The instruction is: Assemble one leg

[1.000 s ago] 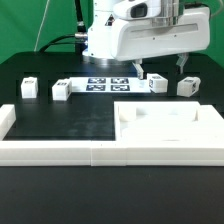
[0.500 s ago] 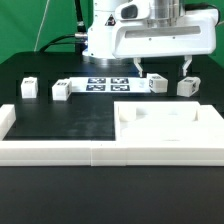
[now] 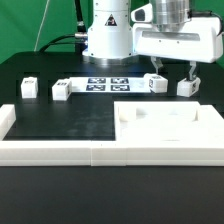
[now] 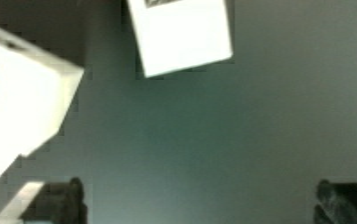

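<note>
Four legs in row on surface [image 3: 60,115]: first leg [image 3: 29,87], second leg [image 3: 62,90], marker board [image 3: 105,84], third leg [image 3: 155,83], fourth leg [image 3: 186,87]. Gripper [image 3: 172,70] hovers just above gap between third leg and fourth leg. Fingers [image 3: 190,70] wide apart, holding nothing. Wrist view: bare surface between fingertips. One panel [image 3: 165,128] nearer camera.

A black table [image 3: 70,118] fills the exterior view. The marker board [image 3: 100,84] lies flat at 12 o'clock from the table's middle, tags facing up. A large white panel [image 3: 165,140] with recesses sits at 4 o'clock, right beside a white L-shaped rail [image 3: 50,152] running along 6 o'clock, with its short arm at 9 o'clock. A green backdrop [image 3: 30,25] hangs behind.
</note>
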